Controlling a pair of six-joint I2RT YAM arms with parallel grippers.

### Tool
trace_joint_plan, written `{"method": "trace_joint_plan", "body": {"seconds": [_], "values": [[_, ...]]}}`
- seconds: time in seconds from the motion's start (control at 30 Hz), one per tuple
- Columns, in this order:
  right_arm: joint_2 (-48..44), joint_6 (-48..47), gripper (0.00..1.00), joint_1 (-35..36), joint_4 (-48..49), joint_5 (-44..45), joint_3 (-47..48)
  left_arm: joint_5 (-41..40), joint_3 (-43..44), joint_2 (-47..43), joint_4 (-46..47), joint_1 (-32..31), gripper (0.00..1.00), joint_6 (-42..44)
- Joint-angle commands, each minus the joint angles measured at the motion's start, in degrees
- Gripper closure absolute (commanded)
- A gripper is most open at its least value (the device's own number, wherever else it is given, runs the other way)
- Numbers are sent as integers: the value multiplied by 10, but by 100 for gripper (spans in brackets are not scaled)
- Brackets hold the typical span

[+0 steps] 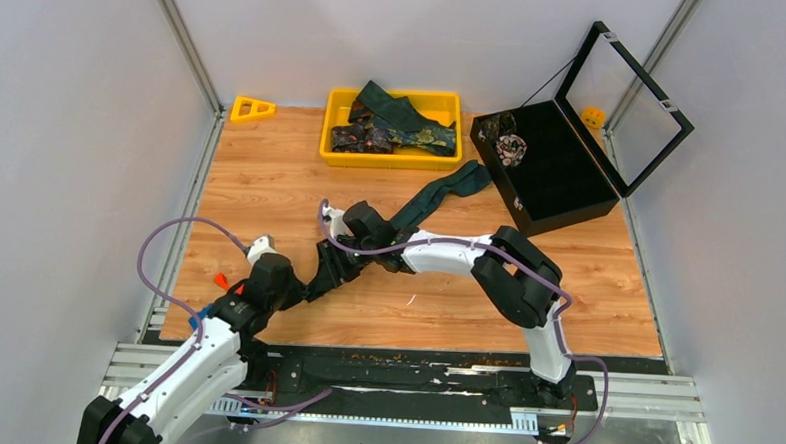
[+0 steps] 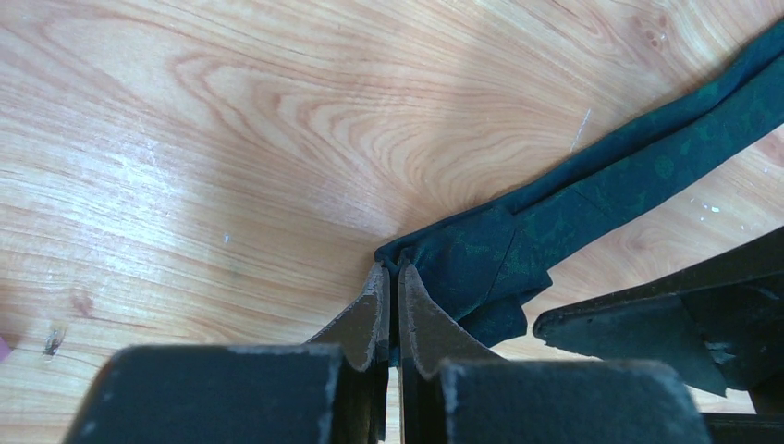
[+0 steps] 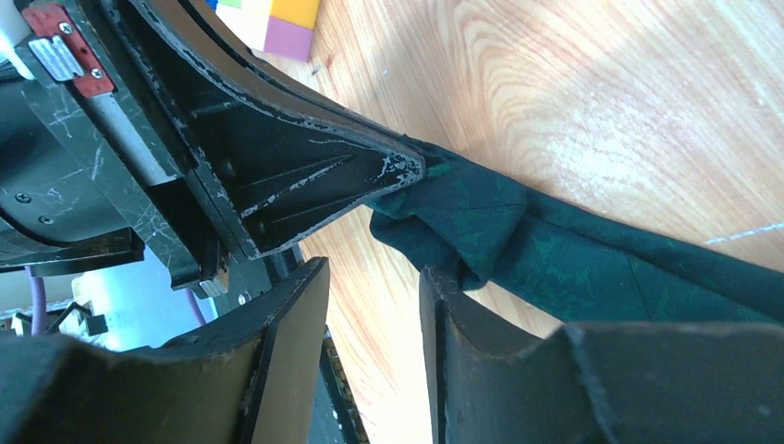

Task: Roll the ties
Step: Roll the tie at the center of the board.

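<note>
Clamping folded tip of dark teal tie [image 2: 592, 199] with left end effector [image 2: 393, 273], mid-frame in top view on counter [image 2: 231, 139]. Keeping right end effector [image 3: 374, 277] part-open beside fold, gripping nothing. Judging fabric light, limp, slippery; favouring hold at folded tip.

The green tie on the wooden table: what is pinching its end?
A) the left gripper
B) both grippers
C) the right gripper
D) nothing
A: in the left wrist view, the left gripper is shut on the folded end of the green tie, while the right gripper stands open beside it.
</note>
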Motion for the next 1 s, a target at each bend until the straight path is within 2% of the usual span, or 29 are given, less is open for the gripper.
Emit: {"method": "trace_joint_plan", "body": {"seconds": [0.0, 0.53, 0.6, 0.97], "values": [[13, 9, 58, -1, 41, -18, 27, -8, 33, -13, -19, 1, 100, 8], [-13, 0, 58, -15, 38, 49, 46, -23, 82, -36, -97, 0, 100, 23], [-2, -3, 59, -14, 14, 49, 63, -23, 85, -39, -100, 1, 100, 23], [30, 5, 66, 2, 32, 31, 49, -23, 92, -34, -100, 1, 100, 24]]}}
